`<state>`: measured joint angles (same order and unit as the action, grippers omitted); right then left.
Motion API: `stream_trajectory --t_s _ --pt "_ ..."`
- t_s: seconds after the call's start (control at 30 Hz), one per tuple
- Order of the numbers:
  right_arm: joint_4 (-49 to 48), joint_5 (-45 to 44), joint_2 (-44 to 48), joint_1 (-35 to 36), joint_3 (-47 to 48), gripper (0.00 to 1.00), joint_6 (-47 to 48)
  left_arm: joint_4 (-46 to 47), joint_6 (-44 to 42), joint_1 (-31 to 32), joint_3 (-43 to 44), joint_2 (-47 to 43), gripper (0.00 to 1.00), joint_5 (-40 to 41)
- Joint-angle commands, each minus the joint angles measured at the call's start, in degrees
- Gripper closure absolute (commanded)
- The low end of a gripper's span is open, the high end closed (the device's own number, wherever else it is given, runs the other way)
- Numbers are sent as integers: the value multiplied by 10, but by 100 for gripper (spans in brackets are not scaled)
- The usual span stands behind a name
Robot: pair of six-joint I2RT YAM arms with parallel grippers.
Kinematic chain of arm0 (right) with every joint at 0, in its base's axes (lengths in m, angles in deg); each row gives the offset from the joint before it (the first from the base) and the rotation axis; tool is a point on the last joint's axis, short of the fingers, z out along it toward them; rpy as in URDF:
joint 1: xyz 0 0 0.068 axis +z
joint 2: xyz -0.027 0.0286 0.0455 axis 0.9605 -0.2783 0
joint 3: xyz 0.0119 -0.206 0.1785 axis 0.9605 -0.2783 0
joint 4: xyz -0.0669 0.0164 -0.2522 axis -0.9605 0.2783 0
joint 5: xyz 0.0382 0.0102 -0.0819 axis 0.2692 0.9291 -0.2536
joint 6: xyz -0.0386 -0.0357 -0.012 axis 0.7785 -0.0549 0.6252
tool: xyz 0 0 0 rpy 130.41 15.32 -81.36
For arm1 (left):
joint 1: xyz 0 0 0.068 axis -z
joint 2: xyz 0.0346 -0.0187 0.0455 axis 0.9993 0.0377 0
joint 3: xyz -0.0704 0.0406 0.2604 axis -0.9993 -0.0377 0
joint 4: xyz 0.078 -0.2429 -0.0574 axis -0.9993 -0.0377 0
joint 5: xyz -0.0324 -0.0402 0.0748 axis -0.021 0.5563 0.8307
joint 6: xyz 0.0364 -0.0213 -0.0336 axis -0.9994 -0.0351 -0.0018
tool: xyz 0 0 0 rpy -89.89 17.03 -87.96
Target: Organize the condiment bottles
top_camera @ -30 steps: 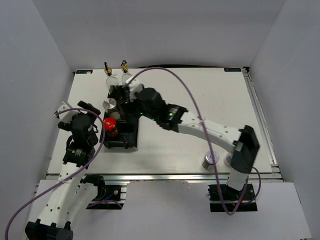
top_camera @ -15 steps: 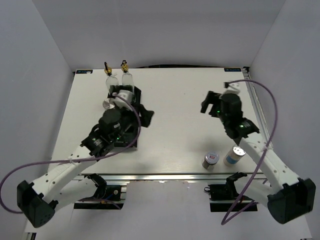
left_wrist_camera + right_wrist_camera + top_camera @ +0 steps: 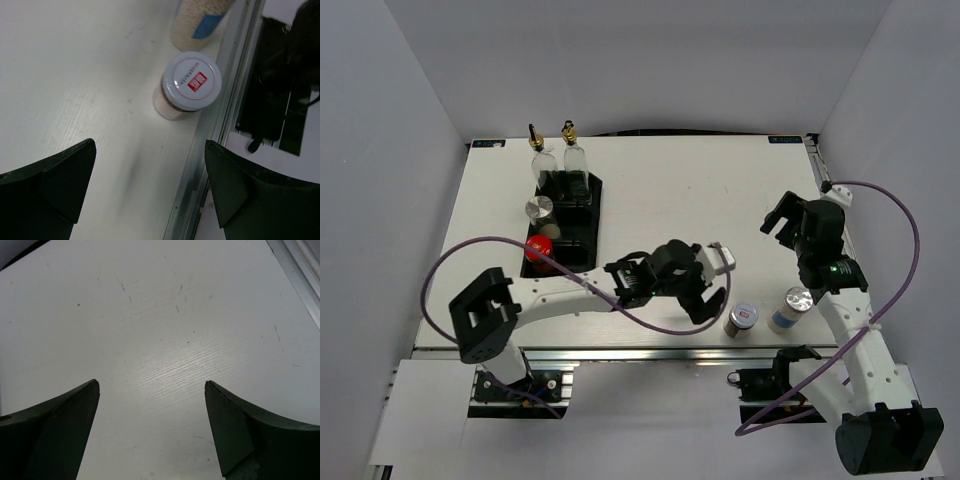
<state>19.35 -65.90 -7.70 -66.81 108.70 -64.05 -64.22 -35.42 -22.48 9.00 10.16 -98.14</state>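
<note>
Top external view: the left gripper [image 3: 712, 292] is stretched across to the right side, just beside the red-label shaker [image 3: 741, 320]. Its jaws are spread wide and nothing is held. The blue-white shaker [image 3: 790, 310] is stood just right of the red-label one, near the front edge of the tabletop [image 3: 700, 190]. The right gripper [image 3: 782, 218] is spread wide too, over the tabletop, with nothing held. The red-capped jar [image 3: 540, 250] and the beige shaker [image 3: 539, 208] are seen at the black tray [image 3: 578, 240], with two glass bottles [image 3: 542, 160] at its far end.
</note>
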Motion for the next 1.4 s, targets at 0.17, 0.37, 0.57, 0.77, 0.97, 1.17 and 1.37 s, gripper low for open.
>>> stream_trajectory --t_s 0.17,0.37,0.57,0.77,0.97,1.17,1.37 --pt "-7 37 33 -22 -17 11 6 0 -108 56 46 65 2 -58" --pt "-11 52 58 -25 -24 11 15 -6 -107 71 106 145 2 -14" --pt "-14 66 68 -28 -24 11 19 -21 -108 86 174 213 2 20" --pt "-21 72 70 -29 -29 11 24 -24 -104 86 223 247 12 28" --pt "-26 90 66 -30 -31 10 28 -26 -92 86 208 207 89 79" --pt "-31 99 55 -32 -34 11 31 -10 -12 65 102 77 100 314" --pt "-45 113 46 -35 -36 10 33 -39 139 -27 -27 -113 100 498"
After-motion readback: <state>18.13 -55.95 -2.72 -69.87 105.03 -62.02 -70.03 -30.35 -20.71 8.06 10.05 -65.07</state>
